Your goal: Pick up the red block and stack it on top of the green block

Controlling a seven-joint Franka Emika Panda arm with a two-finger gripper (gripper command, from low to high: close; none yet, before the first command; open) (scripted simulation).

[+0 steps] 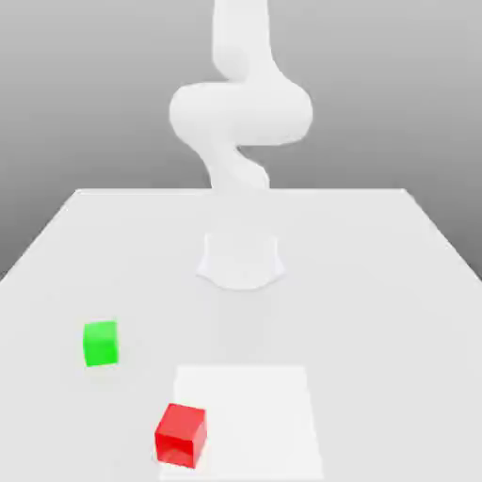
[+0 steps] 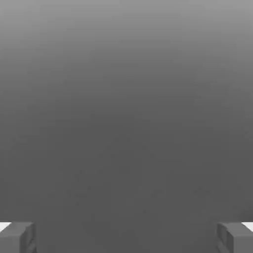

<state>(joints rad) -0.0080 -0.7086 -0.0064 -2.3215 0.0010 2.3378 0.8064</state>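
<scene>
Pincer (image 2: pixel 126 237): spread as wide as I see it go. In the hand view the two grey fingertips (image 2: pixel 17 237) sit at opposite corners with a broad gap between them. Nothing is pinched between them; I see plain grey behind the gap.

Arm (image 1: pixel 240 108): white and bulky. In the exterior view I read it rising from a round white base (image 1: pixel 240 262) near the middle of the counter, bending in a fat elbow, then running up out of the picture.

Red block (image 1: pixel 181 434): small bright red cube with smooth, plain faces and no markings. It rests flat on the counter, close to the near edge in the exterior view, a little toward that view's left of centre. It sits on the left margin of a paler square patch (image 1: pixel 259 419). One vertical edge is turned slightly toward the camera, so I see the top and two side faces, the sides a touch darker.

Green block (image 1: pixel 100 343): small bright green cube, about the red one's size, faces equally plain. It lies flat on the counter, farther back than the red block and more to the exterior view's left. The two are apart, not touching.

Counter (image 1: pixel 377 282): flat, white, matte, with a grey backdrop behind it.
</scene>
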